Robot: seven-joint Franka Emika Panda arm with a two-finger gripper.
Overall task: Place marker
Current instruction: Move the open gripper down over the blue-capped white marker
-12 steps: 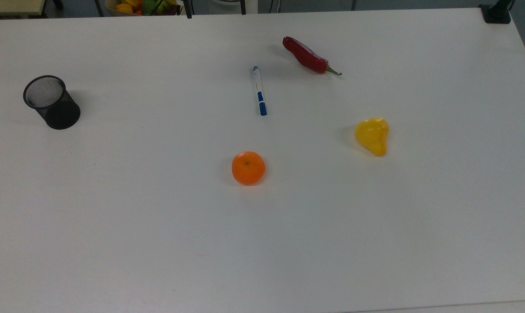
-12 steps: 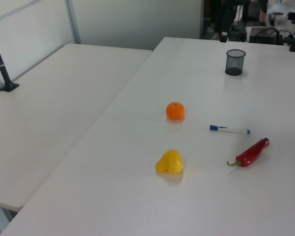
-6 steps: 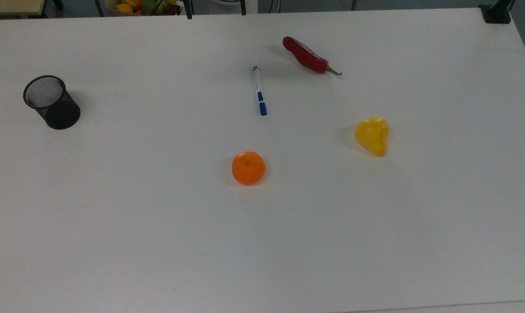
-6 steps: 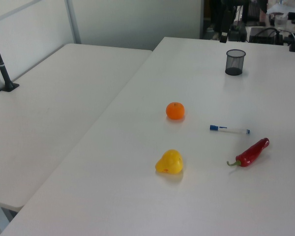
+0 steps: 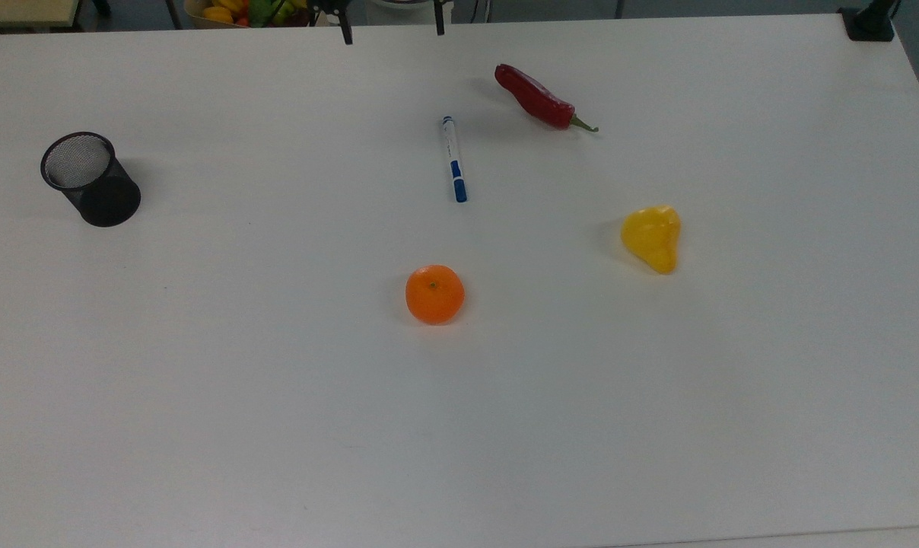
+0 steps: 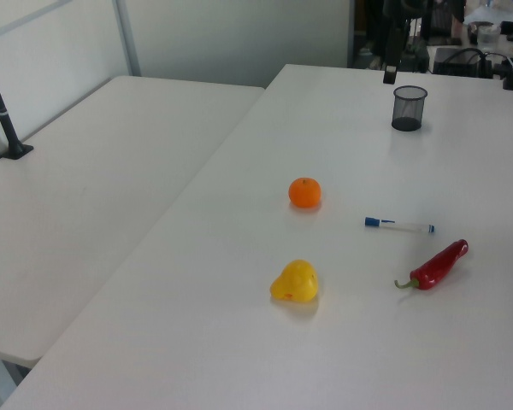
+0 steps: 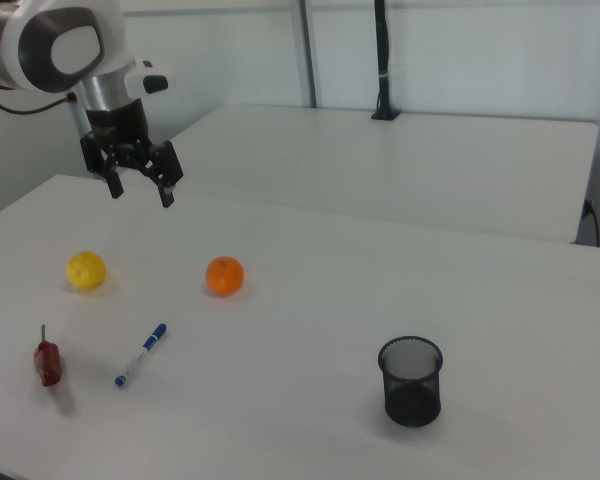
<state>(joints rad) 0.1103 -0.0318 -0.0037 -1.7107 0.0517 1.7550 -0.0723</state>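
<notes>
Gripper (image 7: 140,190) up in the air, fingers spread apart, nothing between them.

The marker (image 5: 453,159) lies flat on the white table (image 5: 277,426), untouched, near the red chili (image 5: 535,97) on the top view's right. The orange (image 5: 434,294) sits below it in the top view, the yellow pepper (image 5: 652,237) off right, the black mesh cup (image 5: 89,178) well apart, far left.
</notes>
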